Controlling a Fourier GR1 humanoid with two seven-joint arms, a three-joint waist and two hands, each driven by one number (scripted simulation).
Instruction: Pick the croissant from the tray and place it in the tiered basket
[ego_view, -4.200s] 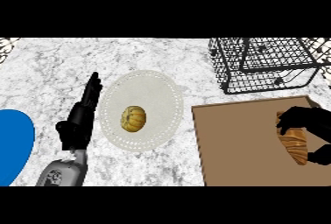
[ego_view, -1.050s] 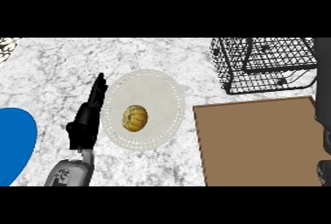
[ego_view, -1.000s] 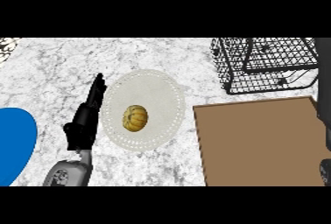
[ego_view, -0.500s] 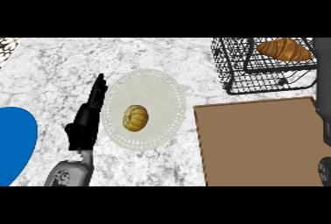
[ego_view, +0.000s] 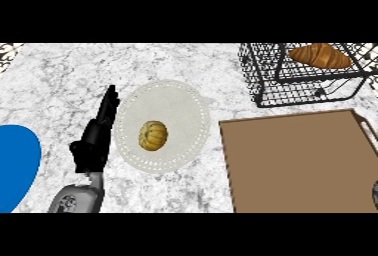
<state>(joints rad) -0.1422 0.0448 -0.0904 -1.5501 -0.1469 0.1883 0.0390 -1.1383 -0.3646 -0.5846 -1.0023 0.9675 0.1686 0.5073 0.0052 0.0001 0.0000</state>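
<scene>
A: Left hand (ego_view: 96, 137)?
B: Black, on a grey forearm rising from the lower edge at 7 o'clock. Fingers straight, pointing to 12 o'clock, holding nothing, just beside the left rim of the white plate (ego_view: 184, 100).

A: Right hand?
B: Not identifiable; only a dark sliver shows at the right edge near 4 o'clock.

A: Croissant (ego_view: 319, 55)?
B: In the upper tier of the black wire tiered basket (ego_view: 262, 80), at 1 o'clock.

A: Tray (ego_view: 295, 160)?
B: Brown, at 4 o'clock, just below the basket.

A: Other items?
B: A small round yellow-green striped pumpkin at the plate's centre; a blue object (ego_view: 15, 165) at 8 o'clock, cut by the left edge.

A: Writing?
B: None legible.

A: Open room?
B: Marble counter (ego_view: 66, 75) from 10 to 12 o'clock.
</scene>
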